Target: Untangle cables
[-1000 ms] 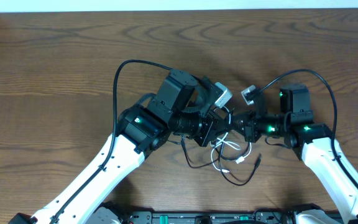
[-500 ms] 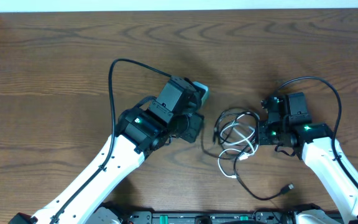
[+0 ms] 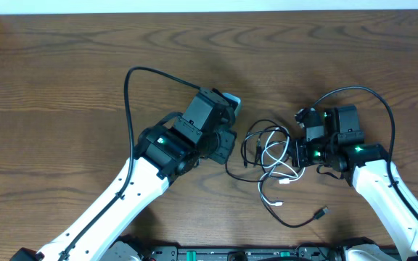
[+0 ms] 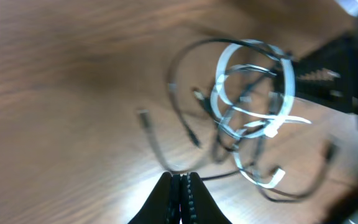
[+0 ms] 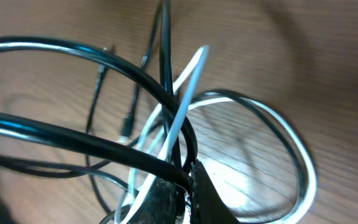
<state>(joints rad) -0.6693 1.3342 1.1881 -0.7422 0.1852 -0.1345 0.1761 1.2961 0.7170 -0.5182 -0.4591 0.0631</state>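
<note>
Now, at centre left of the overhead view, we are holding our left gripper (image 4: pixel 179 183) closed; whether it is pinching a black loop of the cables (image 3: pixel 271 156), we cannot tell. The tangle is lying mid-frame on the bench (image 3: pixel 64 72). At centre right, our right gripper (image 5: pixel 188 186) is clamping black and white strands.

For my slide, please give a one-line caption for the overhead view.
Black and white cables lie tangled on a wooden table; the right end effector pinches their edge.
</note>
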